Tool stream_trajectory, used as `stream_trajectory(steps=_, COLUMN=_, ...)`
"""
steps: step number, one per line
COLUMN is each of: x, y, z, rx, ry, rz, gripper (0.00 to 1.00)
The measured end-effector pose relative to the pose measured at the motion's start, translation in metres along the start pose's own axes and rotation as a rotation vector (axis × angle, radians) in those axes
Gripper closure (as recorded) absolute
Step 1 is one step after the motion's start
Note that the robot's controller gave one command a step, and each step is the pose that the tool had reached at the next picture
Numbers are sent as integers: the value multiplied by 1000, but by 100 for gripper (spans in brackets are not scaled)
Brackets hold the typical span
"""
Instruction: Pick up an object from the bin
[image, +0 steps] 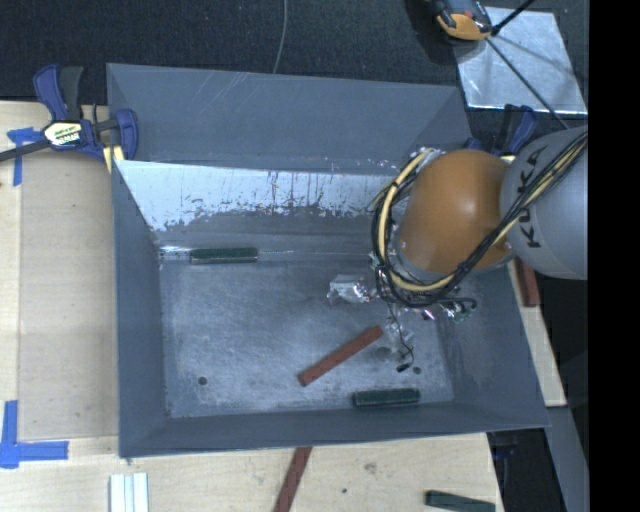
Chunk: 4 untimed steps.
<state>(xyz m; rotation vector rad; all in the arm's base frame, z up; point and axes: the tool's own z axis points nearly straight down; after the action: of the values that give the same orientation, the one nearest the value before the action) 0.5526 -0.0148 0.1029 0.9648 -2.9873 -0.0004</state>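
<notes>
While the gripper (402, 348), grip state unclear, hangs by the reddish-brown stick's (338, 361) right end, straddle its width squarely before you lift.

Scuffed matt metal bin (250, 340); glossy orange cover (455, 215).

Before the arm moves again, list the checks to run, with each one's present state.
1. The gripper is at the brown stick, by its right end: ok.
2. The stick lies flat with nothing on it: ok.
3. The front green bar lies apart from the stick: ok.
4. The back green bar is well away from the gripper: ok.
5. Grip on the stick: cannot tell.
</notes>
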Motion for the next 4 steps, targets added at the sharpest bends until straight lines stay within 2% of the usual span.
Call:
stream_trajectory(steps=1, x=14, y=6, z=33, rx=2, ry=-4, rz=-61, gripper=100)
stream_trajectory(steps=2, x=14, y=7, z=33, rx=2, ry=-4, rz=-62, gripper=100)
stream_trajectory(steps=3, x=-22, y=4, z=-70, rx=2, ry=-5, rz=-72, gripper=100)
stream_trajectory(steps=4, x=-22, y=4, z=-70, rx=2, ry=-5, rz=-71, gripper=100)
